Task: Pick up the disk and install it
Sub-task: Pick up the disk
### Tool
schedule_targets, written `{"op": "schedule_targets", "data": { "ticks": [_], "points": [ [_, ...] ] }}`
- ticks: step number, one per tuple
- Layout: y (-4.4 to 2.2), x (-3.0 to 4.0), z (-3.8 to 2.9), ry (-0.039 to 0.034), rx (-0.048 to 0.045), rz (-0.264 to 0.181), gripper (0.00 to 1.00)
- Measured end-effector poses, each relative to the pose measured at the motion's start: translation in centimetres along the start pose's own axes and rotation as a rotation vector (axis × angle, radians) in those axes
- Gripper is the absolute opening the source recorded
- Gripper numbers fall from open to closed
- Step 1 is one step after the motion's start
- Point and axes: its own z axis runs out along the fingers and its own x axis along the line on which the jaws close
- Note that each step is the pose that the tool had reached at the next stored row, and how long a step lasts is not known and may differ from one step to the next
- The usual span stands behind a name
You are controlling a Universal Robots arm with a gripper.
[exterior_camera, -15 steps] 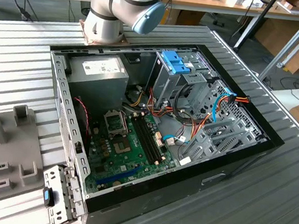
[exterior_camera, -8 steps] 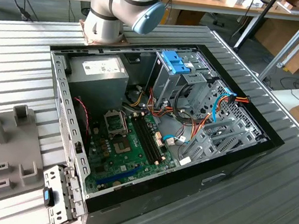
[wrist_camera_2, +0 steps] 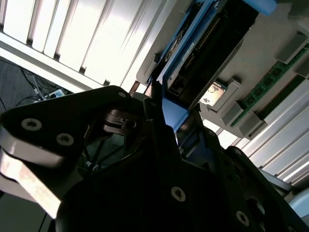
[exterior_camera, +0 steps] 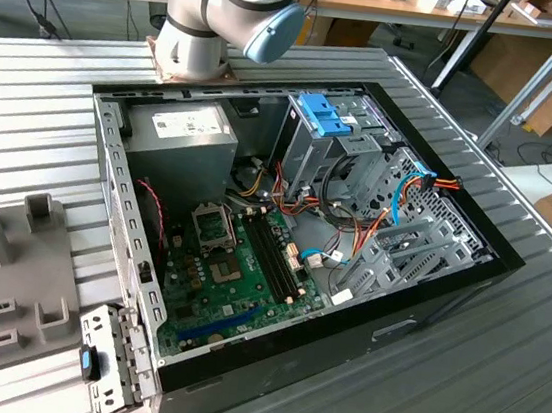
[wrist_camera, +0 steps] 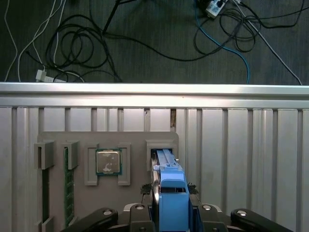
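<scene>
Fingers of the gripper are narrow. In the first wrist view we see them closed on the disk, one at each side and touching it. The disk stands on edge in a slot of the gray holder, with its blue end toward the camera and its far end inside the slot.

Beside this slot, in the same holder, a square processor chip lies in its own recess. Green memory sticks lie in narrow slots farther along. The holder lies on the ribbed metal surface. Beyond the edge of the surface we see a dark floor with many loose cables.

In the second wrist view the dark body of the gripper is close to the camera, and one thin finger lies against the blue end tab.

In the exterior view the arm stands in the upper part, toward the exterior view's left, behind the open computer case. Inside the case we see a green motherboard, a gray power supply and a metal drive cage. A light-blue latch plate sits on top of the cage. A part of the gray holder shows at the exterior view's lower left, well apart from the drive cage.
</scene>
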Motion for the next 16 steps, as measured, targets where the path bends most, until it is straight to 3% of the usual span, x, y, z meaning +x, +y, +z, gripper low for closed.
{"op": "schedule_targets", "data": {
  "ticks": [4, 5, 8, 9, 16],
  "points": [
    [0.02, 0.0, -0.01, -0.0001, 0.0001, 0.0, 0.36],
    [0.02, -0.01, -0.32, 0.0, 0.0001, 0.0, 0.36],
    [0.01, -0.1, -2.8, 0.0, 0.0003, 0.0, 0.36],
    [0.0, -0.14, -4.05, 0.0, 0.0007, 0.0, 0.36],
    [-0.01, -0.27, -7.73, 0.0, 0.0009, 0.0, 0.36]
  ]
}}
